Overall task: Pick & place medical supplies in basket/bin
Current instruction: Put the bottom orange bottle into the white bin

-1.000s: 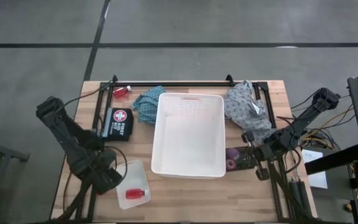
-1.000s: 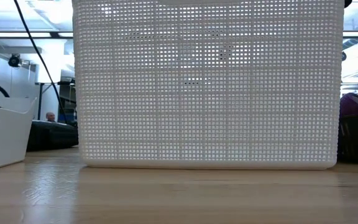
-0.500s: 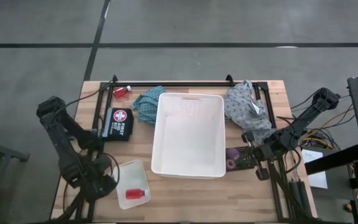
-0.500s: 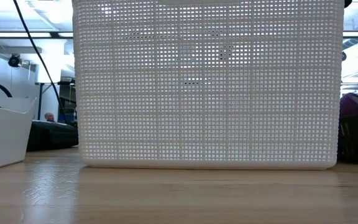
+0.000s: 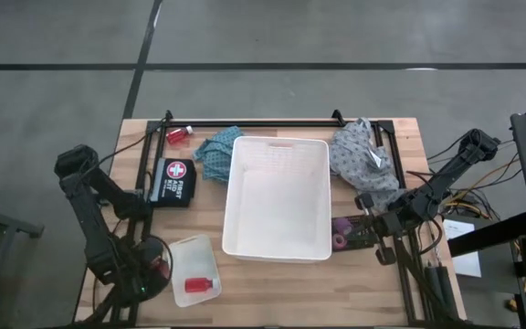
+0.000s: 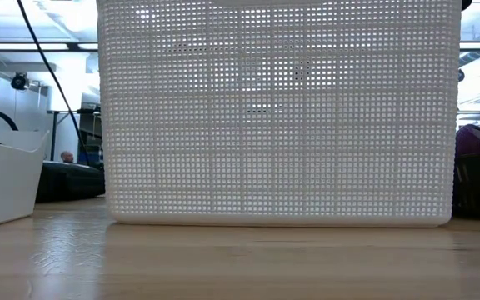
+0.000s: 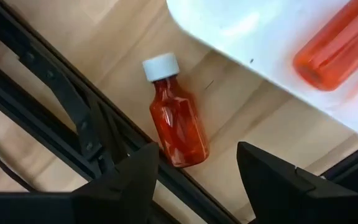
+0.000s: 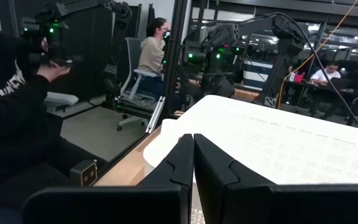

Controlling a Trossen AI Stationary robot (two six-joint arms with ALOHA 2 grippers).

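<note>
A small red bottle with a white cap [image 7: 178,121] lies on its side on the wood, between the small translucent tray [image 5: 190,256] and the black frame rail [image 7: 73,118]. My left gripper [image 7: 197,180] hangs open above the bottle's base end, pointing down, its fingers wider apart than the bottle and clear of it. The high view shows this bottle [image 5: 161,267] beside the gripper [image 5: 144,277]. A second red bottle [image 5: 199,285] lies in the tray. My right gripper [image 8: 193,155] waits shut at the right of the large white basket [image 5: 277,196].
A third red bottle [image 5: 179,135] lies at the far left, near a teal cloth [image 5: 215,153]. A grey cloth [image 5: 362,155] and purple rolls [image 5: 341,233] lie right of the basket. A black first-aid pouch [image 5: 173,181] sits at the left. People are in the room beyond.
My left gripper has swung toward the table's near left corner and sunk a little, still pointing down. The red bottle on the wood beside the tray now shows next to it in the high view.
</note>
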